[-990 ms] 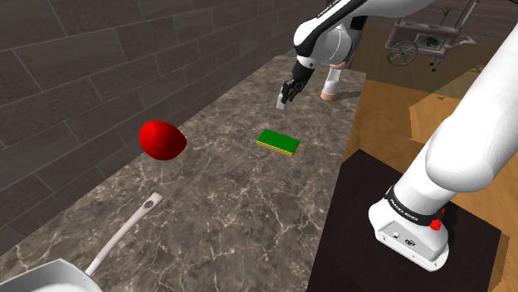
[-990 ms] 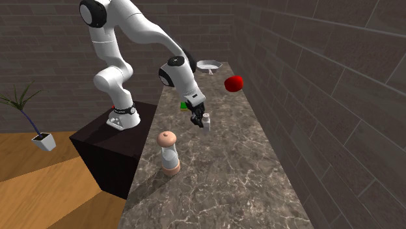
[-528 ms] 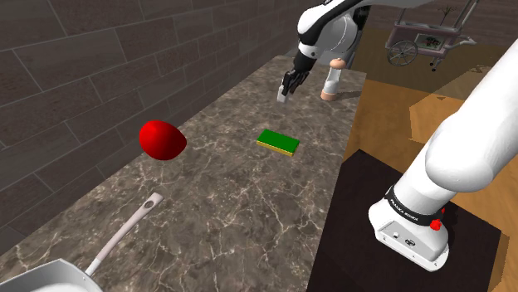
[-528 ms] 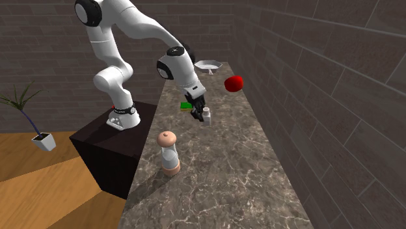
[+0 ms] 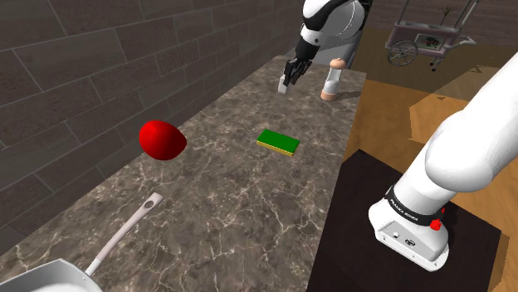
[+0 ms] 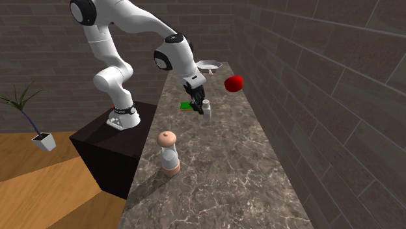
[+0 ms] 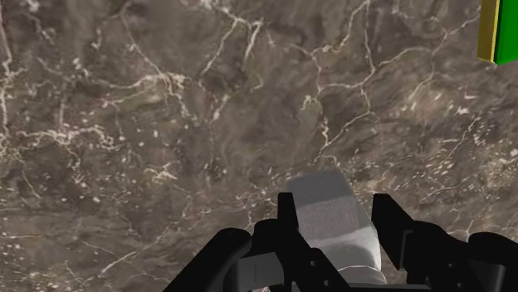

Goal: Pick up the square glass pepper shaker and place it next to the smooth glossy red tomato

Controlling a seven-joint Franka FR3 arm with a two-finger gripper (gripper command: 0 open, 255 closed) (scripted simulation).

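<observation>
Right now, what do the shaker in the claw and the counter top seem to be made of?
Shaker: plain pale grey, matte look, not clearly glass. Counter top: dark brown smooth stone, probably marble, judging by its white veins.

Dark marbled tabletop (image 5: 224,191). On it: red tomato (image 5: 161,138), green sponge (image 5: 278,141) (yellow edge) mid-surface, white pan (image 5: 50,278) at one end, grinder (image 5: 334,80) upright at other end.

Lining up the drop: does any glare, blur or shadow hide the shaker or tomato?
Shoulder view: dim wall, yet the tomato reads sharp and red, no glare. Wrist view: the shaker is crisp and grey in the claw, marble counter evenly lit, no blur.
</observation>
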